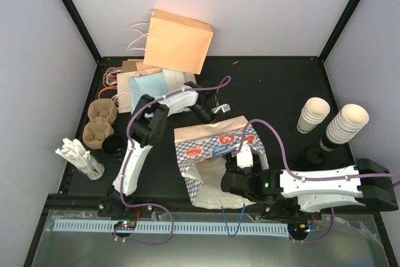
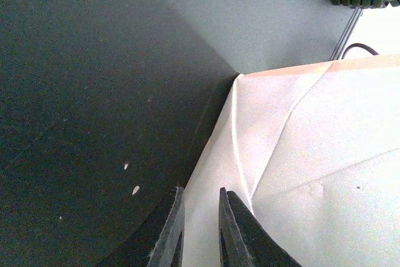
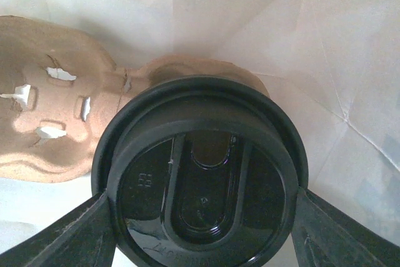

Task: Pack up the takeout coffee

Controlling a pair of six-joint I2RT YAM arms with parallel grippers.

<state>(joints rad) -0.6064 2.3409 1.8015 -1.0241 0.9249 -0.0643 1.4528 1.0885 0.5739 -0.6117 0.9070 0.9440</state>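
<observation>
Inside the blue-checked paper bag (image 1: 209, 147), the right gripper (image 3: 203, 229), on a low, outstretched arm, clamped the black-lidded takeout coffee (image 3: 200, 173) over a pulp cup carrier (image 3: 56, 123). The left gripper (image 2: 201, 201), on an arm folded over toward the bag, pinched its rim.

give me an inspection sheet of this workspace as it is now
surface: black table, a few pale specks
job's things: lidded coffee cup inside the checked bag, over a pulp carrier; seating not visible
clutter: cup stacks, spare carriers, stir sticks, spare bags
tools: left tool pinches the bag's edge; right tool closed on the cup's lid
cables: purple cable along each arm
surroundings: grey walls
</observation>
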